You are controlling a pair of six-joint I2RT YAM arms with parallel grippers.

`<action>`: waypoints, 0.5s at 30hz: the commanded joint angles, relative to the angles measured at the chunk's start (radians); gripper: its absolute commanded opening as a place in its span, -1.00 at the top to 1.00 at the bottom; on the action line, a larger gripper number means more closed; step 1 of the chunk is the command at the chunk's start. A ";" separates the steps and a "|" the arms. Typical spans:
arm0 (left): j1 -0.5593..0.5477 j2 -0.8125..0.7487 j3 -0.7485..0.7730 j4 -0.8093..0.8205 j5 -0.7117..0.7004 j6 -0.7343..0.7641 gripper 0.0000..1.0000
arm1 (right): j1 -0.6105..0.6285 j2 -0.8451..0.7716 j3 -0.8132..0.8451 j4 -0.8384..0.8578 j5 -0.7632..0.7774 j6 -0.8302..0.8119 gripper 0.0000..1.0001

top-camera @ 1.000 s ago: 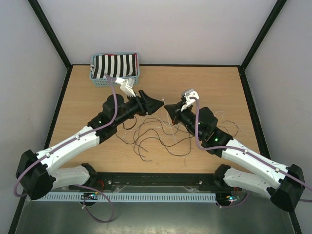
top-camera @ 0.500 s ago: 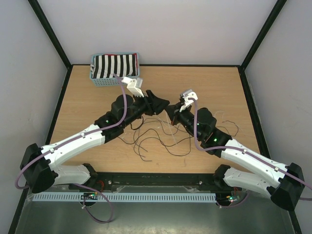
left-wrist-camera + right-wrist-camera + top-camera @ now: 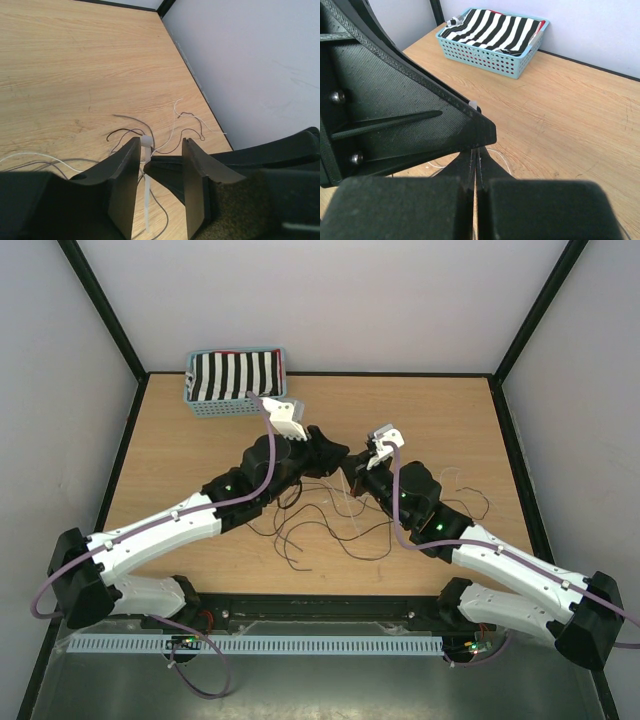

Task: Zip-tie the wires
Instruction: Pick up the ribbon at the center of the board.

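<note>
The wires [image 3: 322, 527] lie in loose dark and pale loops on the wooden table, and some show in the left wrist view as dark wires [image 3: 131, 131]. A white zip tie [image 3: 146, 150] stands upright, its head on top and its strap hanging down. My right gripper [image 3: 476, 150] is shut on the strap, and its dark tip reaches in between the left fingers. My left gripper [image 3: 160, 142] is open, its jaws on either side of the zip tie and the right tip. In the top view the left gripper [image 3: 337, 453] meets the right gripper [image 3: 349, 464] above the wires.
A blue basket [image 3: 237, 405] with striped black-and-white cloth sits at the table's back left corner. Black frame posts and pale walls close in the table on three sides. A wall stands close behind the wires in the left wrist view.
The left arm has swung right until its jaws straddle the right gripper's tip and the zip tie, and its jaws have narrowed. The right arm has held still.
</note>
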 commanded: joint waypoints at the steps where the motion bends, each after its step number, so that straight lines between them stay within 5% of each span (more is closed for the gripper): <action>1: -0.009 0.014 0.041 -0.046 -0.071 0.015 0.22 | 0.007 -0.001 0.004 0.028 0.024 -0.011 1.00; 15: -0.011 0.015 0.051 -0.071 -0.092 0.021 0.68 | 0.008 0.005 0.009 0.028 0.031 -0.007 1.00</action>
